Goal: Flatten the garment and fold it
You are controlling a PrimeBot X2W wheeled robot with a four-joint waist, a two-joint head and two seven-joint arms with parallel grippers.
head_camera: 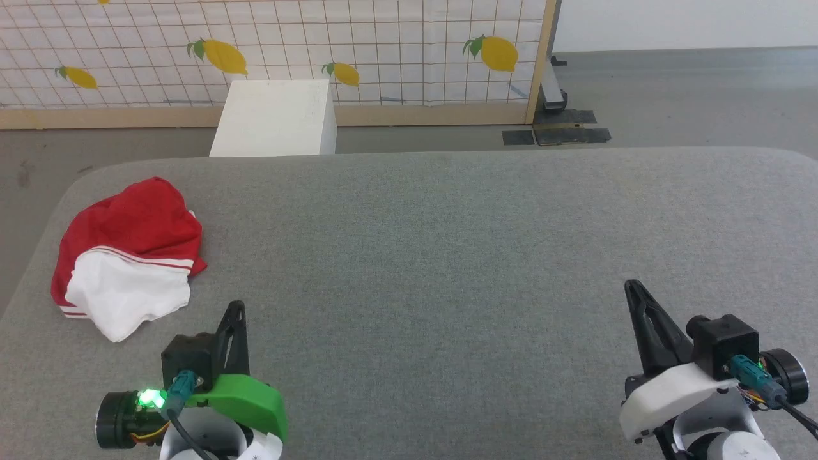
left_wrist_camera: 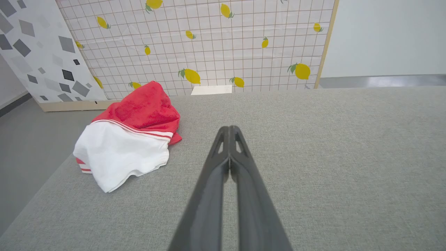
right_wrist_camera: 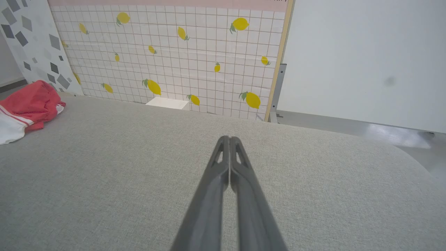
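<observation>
Lying crumpled on a grey fabric-covered bench (head_camera: 447,243), the garment (head_camera: 128,255) is a loose heap of red cloth. A white sleeve, edged in thin red stripes, spills over its near side. The heap sits ahead of the left tool (head_camera: 237,308) and off to that tool's left, near it but not touching, close to the bench's left edge.

The left tool is well above the bench with its two long dark fingers pressed together at the tips, holding nothing. In the left wrist view the closed fingers point straight ahead across bare grey fabric. The garment lies to the left of their tips, with a strip of bench between.

The right tool (head_camera: 631,285) is well apart from the garment, far across the bench on the other side. Its fingers too are pressed together and hold nothing. In the right wrist view the heap shows at the far left edge, partly cut off and well away from the fingertips.

Beyond the bench's far edge, ahead of both tools, a white box (head_camera: 275,118) stands on the grey floor (head_camera: 671,96). Behind it is a white gridded panel (head_camera: 396,45) printed with yellow lemons.
</observation>
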